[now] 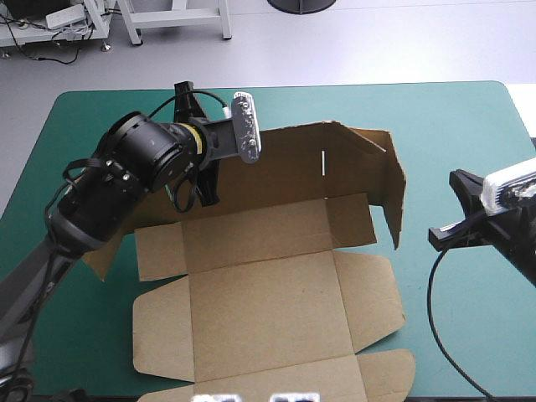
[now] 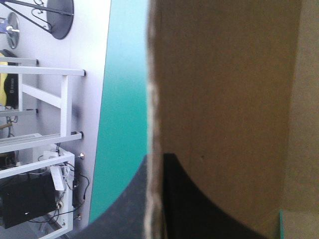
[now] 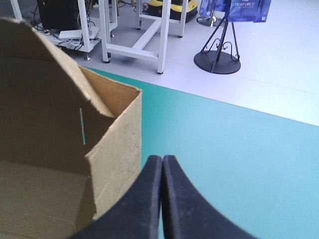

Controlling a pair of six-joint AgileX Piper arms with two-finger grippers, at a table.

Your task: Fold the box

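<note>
**Brown box point(image 1: 268, 301) pinched at its wall**

It lies mid-table on the teal-green cover point(image 1: 452, 117), far wall upright. Our left gripper point(image 2: 157, 162) clamps that wall's edge between its fingers; our right gripper point(image 3: 162, 160), fingers pressed together, sits near the side wall, apart.

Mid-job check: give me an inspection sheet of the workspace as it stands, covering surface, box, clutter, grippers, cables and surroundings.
surface: teal-green cover, showing left, right and beyond the box.
job's things: brown box, near panels lying flat on the cover; far wall raised, its end flap turned toward the near side.
clutter: nothing seen.
grippers: left gripper shut on the far wall's edge; right gripper shut, holding nothing, beside the box's raised corner and apart from it.
cables: the arms' own, and black ones on the floor by the white frame at back left.
surroundings: nothing seen at or over the table.
</note>
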